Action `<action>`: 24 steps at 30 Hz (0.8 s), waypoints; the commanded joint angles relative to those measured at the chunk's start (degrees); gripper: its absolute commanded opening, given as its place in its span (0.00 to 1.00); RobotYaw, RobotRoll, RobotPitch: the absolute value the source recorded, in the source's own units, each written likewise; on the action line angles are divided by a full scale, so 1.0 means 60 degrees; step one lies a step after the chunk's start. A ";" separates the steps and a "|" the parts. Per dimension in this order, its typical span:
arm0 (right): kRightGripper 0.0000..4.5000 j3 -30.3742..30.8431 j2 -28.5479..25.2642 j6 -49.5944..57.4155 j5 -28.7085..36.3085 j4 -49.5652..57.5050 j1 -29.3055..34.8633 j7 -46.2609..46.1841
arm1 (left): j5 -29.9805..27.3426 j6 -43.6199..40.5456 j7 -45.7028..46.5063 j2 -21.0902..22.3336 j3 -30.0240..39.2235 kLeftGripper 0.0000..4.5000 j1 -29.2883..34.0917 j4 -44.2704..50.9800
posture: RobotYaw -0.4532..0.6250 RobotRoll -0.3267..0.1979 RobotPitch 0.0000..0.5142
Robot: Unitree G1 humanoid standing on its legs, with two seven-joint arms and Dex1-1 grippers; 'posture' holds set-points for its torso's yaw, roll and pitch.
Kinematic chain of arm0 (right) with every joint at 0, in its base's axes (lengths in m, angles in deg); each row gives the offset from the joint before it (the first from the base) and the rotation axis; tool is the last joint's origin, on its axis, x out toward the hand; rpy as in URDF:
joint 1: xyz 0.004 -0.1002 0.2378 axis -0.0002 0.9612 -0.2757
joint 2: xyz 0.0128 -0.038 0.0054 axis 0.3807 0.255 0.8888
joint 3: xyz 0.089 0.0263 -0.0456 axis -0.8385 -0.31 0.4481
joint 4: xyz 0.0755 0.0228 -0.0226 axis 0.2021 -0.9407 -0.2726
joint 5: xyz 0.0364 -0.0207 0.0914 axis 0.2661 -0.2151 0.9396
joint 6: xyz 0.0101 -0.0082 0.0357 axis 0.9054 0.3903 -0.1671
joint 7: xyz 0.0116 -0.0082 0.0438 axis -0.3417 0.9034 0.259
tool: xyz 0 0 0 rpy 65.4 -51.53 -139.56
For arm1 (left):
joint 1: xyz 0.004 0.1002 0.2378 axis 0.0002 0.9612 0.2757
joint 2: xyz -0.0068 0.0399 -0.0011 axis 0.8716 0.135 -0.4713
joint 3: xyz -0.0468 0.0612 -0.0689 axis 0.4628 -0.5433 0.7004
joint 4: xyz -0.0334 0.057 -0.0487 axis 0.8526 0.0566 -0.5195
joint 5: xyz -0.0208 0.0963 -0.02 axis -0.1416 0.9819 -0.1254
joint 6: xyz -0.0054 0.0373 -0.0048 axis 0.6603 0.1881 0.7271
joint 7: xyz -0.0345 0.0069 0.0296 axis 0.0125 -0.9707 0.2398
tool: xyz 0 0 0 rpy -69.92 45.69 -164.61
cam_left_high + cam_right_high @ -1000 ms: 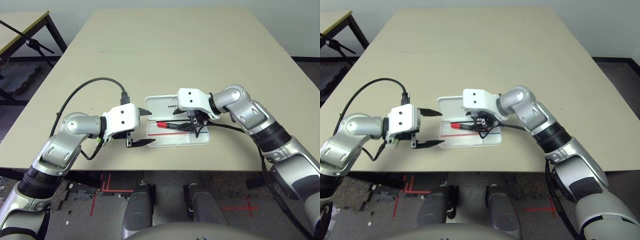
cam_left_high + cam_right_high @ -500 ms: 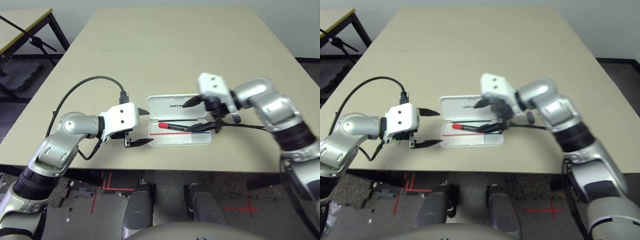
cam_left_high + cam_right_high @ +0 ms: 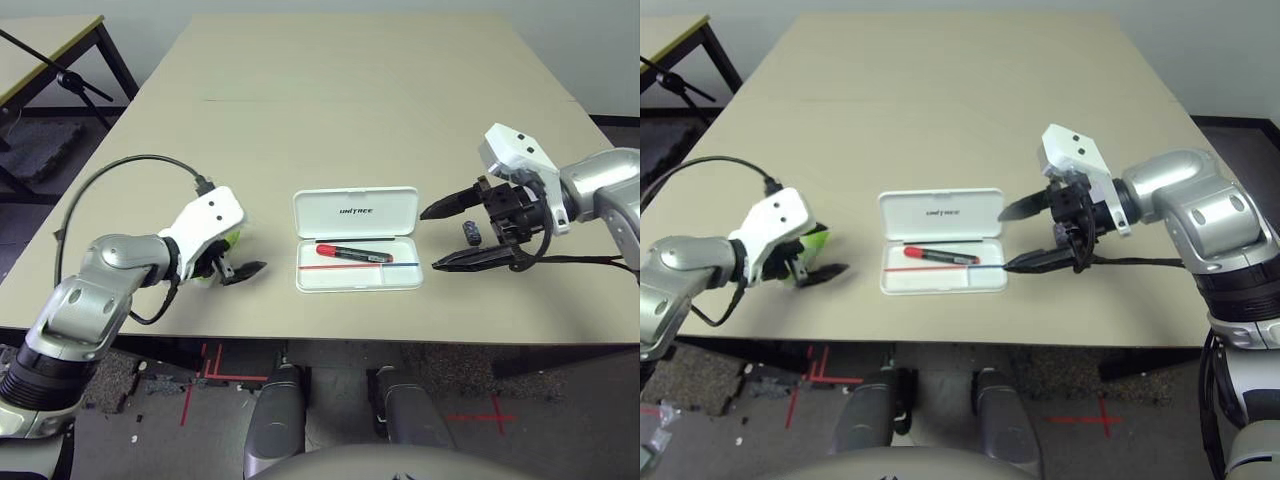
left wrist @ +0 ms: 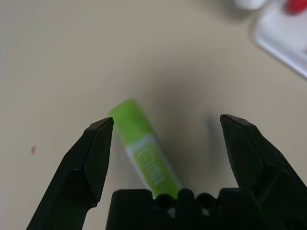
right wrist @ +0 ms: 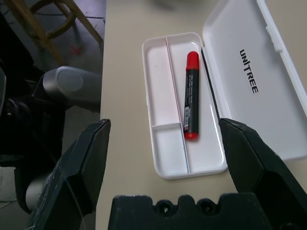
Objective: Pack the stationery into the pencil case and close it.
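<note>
Left of the pencil case (image 3: 356,240), the left claw (image 4: 165,143) hangs wide over the highlighter (image 4: 144,148) on the surface (image 3: 350,110); centre it before closing. The marker (image 3: 354,252) lies inside the case. Right of it, the right claw (image 3: 455,235) gapes, empty, beside the dark block (image 3: 471,233).

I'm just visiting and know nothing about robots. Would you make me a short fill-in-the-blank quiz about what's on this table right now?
1. The white pencil case lies with its lid ____.
2. The marker lying in the case has a cap coloured ____.
3. The left gripper, jaws apart, hangs over a highlighter coloured lime ____.
4. The small dark block lies on the table beside the ____ gripper.

Missing words: open; red; green; right
</note>
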 commanded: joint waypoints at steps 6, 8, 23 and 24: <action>1.00 0.0248 0.0138 -0.0207 -0.0111 -0.0018 0.0031 -0.0147 | -0.0223 -0.1954 0.1109 -0.0513 0.0449 1.00 -0.0241 -0.0134 | 0.51 0.62 0.25; 1.00 0.0278 0.0160 -0.0245 -0.0143 -0.0039 0.0044 -0.0182 | -0.0301 -0.2172 0.1226 -0.0638 0.0479 1.00 -0.0263 -0.0110 | 0.51 0.62 0.25; 1.00 0.0383 0.0134 -0.0353 -0.0206 0.0020 0.0176 -0.0383 | -0.0490 -0.2809 0.1929 -0.1020 0.0153 1.00 -0.0317 -0.0748 | 0.49 0.62 0.25; 1.00 0.0384 0.0134 -0.0359 -0.0213 0.0020 0.0176 -0.0391 | -0.0515 -0.2845 0.1934 -0.1024 0.0149 1.00 -0.0313 -0.0776 | 0.49 0.62 0.25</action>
